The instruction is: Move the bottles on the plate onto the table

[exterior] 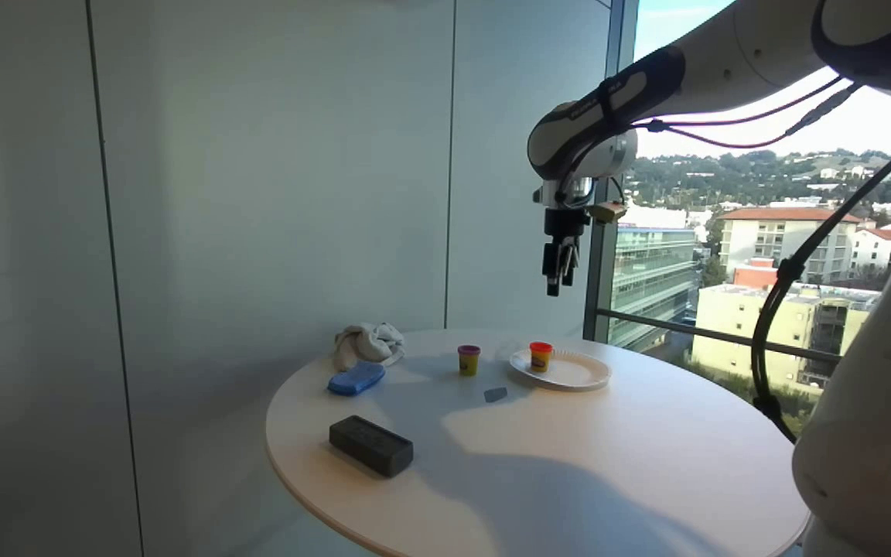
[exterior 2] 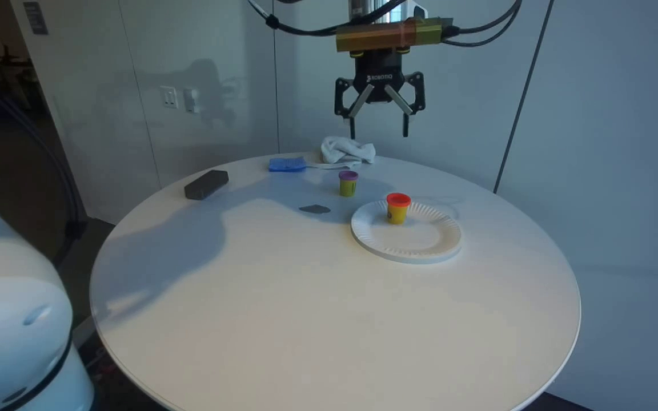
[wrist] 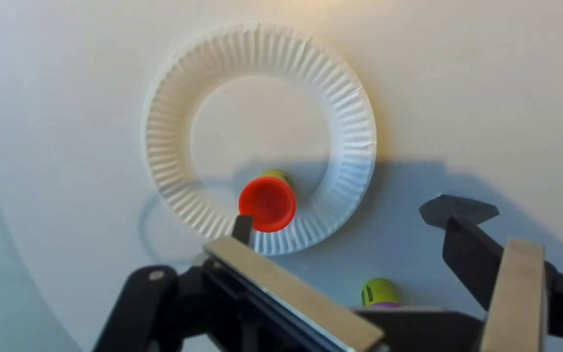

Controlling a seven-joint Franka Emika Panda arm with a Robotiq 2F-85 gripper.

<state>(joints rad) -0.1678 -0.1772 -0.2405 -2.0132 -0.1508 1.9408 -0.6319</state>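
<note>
A small yellow tub with a red lid (exterior: 541, 357) stands upright on a white paper plate (exterior: 581, 373), toward one side. In the wrist view, the red-lidded tub (wrist: 267, 204) is near the tip of a finger, below the plate's centre. A yellow-green tub with a purple lid (exterior 2: 348, 184) stands on the round white table (exterior 2: 306, 319), beside the plate. In the wrist view, this tub (wrist: 378, 292) is partly hidden by my gripper. My gripper (exterior 2: 379, 135) is open and empty, high above the table, fingers pointing down. It also shows in the wrist view (wrist: 346, 222).
A dark flat piece (exterior 2: 315, 209) lies near the plate. A black block (exterior: 370, 445), a blue sponge-like item (exterior: 356, 378) and a crumpled cloth (exterior 2: 347, 150) lie on the table. A wall stands behind the table and a window (exterior: 762, 255) beside it.
</note>
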